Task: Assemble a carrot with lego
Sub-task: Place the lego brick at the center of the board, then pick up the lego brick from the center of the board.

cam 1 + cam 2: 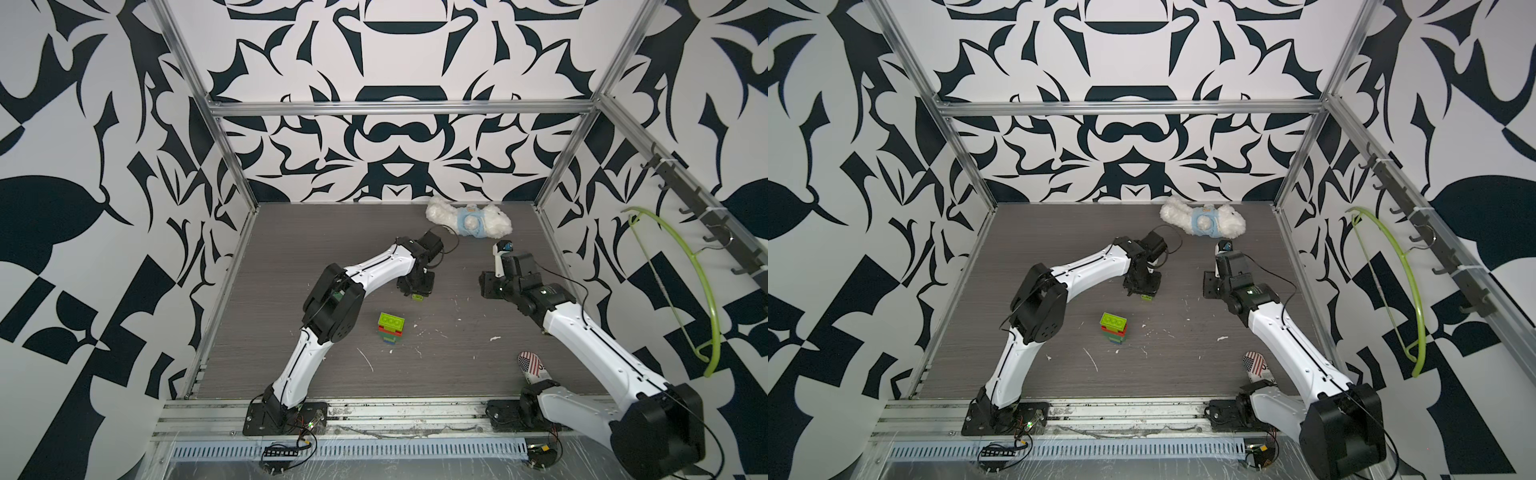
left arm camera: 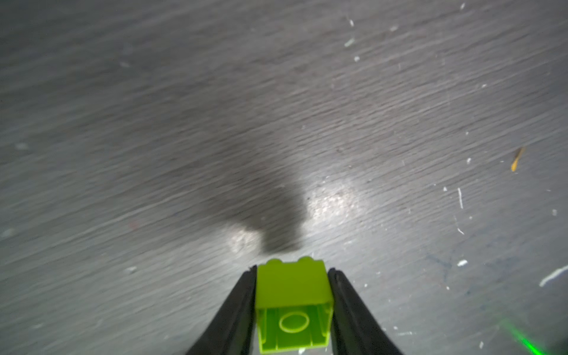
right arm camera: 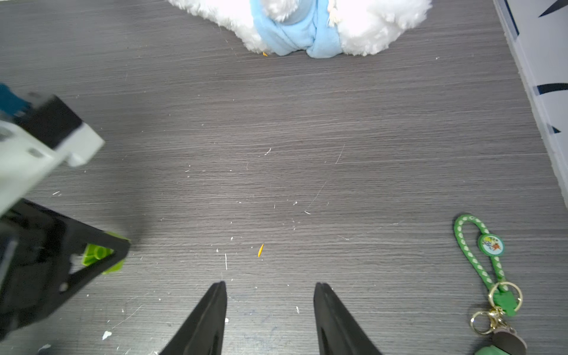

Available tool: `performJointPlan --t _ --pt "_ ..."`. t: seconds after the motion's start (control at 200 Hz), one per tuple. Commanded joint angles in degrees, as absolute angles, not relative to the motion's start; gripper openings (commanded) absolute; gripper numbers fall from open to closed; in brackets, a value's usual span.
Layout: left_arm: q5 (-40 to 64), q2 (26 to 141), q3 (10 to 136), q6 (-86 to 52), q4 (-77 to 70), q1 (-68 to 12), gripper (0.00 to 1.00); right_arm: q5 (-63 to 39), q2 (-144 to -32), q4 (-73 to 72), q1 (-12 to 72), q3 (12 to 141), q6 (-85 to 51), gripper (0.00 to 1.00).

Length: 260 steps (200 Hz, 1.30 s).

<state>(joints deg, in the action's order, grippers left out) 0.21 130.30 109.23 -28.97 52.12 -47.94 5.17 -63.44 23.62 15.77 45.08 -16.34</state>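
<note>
The partly built carrot stands mid-table in both top views, an oblong lime brick topping red, green and blue layers. Behind and to its right, my left gripper points down at the table, shut on a small lime lego brick. Both fingers press the brick's sides, and its hollow underside faces the wrist camera. The right wrist view shows that brick held just above the table surface. My right gripper hovers open and empty to the right, apart from every brick.
A white plush toy in a blue garment lies at the back of the table. A green keychain lies right of my right gripper. A flag-patterned item sits by the right arm's base. A green hanger hangs on the right wall.
</note>
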Motion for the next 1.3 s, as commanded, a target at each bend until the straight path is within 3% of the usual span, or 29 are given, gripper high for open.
performJointPlan --t 0.0,0.19,0.39,0.555,0.8,1.295 --pt "-0.21 131.86 111.66 -29.88 55.50 -48.74 0.47 4.72 -63.02 22.34 15.82 42.93 -17.53 0.51" --pt "1.47 132.38 113.04 -29.35 56.15 -48.87 0.60 1.66 -62.85 22.02 15.82 41.77 -16.66 0.50" --pt "2.92 122.25 109.99 -27.95 53.80 -44.32 0.75 -8.79 -64.15 16.30 19.41 41.62 -11.41 0.50" --pt "3.16 110.65 99.98 -26.84 50.21 -36.16 0.75 -7.37 -73.67 15.67 29.62 47.37 -0.72 0.53" --pt "9.26 98.27 86.31 -26.77 47.11 -24.58 0.75 -12.94 -88.42 19.11 32.02 57.09 11.35 0.60" --pt "9.04 94.87 83.29 -24.53 46.32 -22.48 0.75 -8.56 -104.21 25.63 34.80 68.61 18.50 0.59"
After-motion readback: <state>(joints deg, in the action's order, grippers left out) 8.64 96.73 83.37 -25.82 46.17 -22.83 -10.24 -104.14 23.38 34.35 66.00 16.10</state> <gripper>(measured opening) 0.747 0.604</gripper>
